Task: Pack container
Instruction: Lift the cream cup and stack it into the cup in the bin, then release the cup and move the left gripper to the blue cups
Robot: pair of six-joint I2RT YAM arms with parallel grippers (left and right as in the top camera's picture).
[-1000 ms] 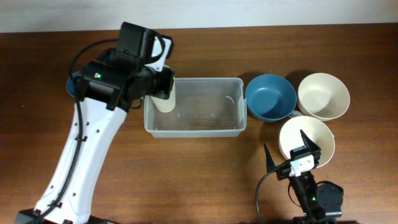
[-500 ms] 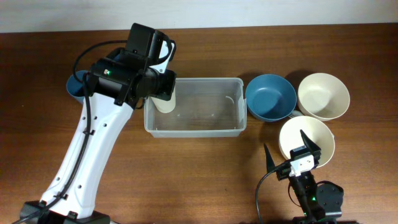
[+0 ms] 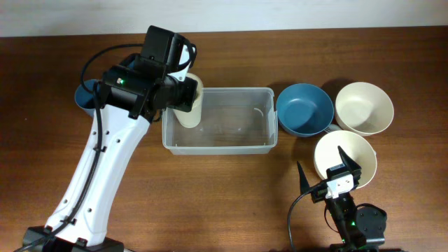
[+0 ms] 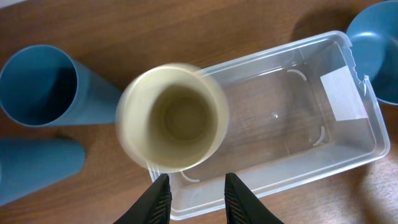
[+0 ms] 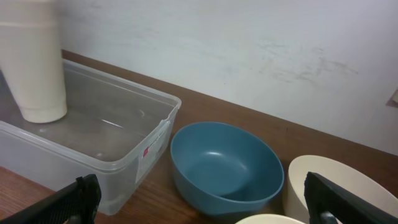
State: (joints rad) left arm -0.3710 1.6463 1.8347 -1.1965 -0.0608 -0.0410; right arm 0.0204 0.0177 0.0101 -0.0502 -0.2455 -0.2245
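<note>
Container point(image 4: 280, 134) sits right beneath the left hand point(image 4: 196, 179), whose fingers are part open, letting go of a cream cup.

This looks like a robotics lab bench, not a home. A bare wood-grain table point(image 3: 210, 196) stands against a plain, scuffed white wall point(image 5: 249, 43). A clear container point(image 3: 224, 145) sits mid-table. Left of it rises a white, cabled robot arm point(image 3: 91, 182). Right of it sit blue and cream bowls point(image 3: 304, 108) and a second arm point(image 3: 348, 220).
</note>
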